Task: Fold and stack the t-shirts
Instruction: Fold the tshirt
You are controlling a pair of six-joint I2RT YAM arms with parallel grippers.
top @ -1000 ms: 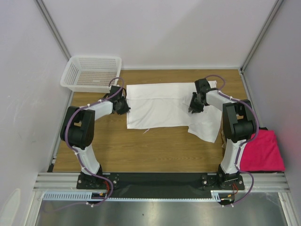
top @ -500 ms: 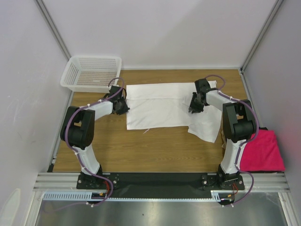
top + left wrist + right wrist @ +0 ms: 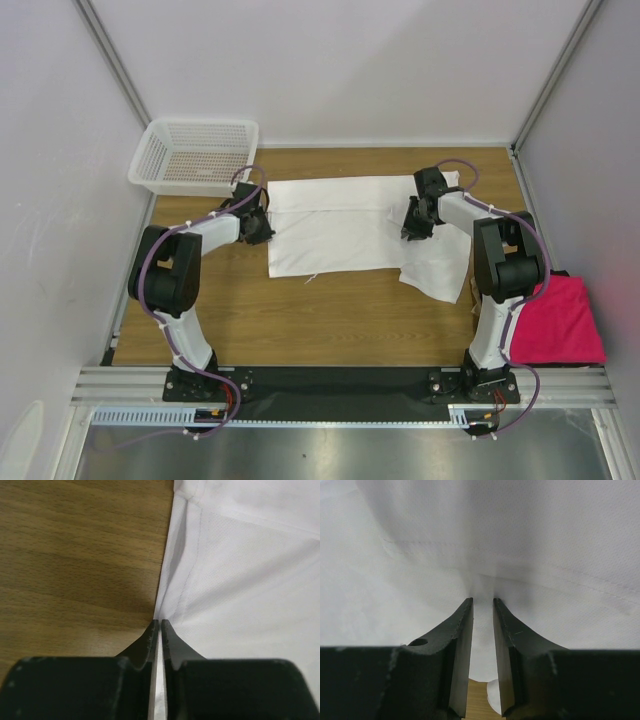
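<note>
A large white t-shirt (image 3: 345,225) lies spread flat across the far middle of the table, with a loose flap (image 3: 440,275) hanging toward the near right. My left gripper (image 3: 260,227) sits low at the shirt's left edge. In the left wrist view its jaws (image 3: 159,623) are pressed together on a thin strip of that white edge (image 3: 240,580). My right gripper (image 3: 411,226) rests on the shirt's right part, and its jaws (image 3: 483,600) stand slightly open over the white cloth (image 3: 485,545). A folded magenta-pink t-shirt (image 3: 560,322) lies at the table's right edge.
A white mesh basket (image 3: 150,165) stands at the far left corner, just behind my left arm. Bare wood (image 3: 330,320) stretches between the white shirt and the arm bases. Grey walls close in on both sides and at the back.
Almost nothing has moved: both grippers stay at the white shirt's two sides, and its near left corner has settled very slightly.
</note>
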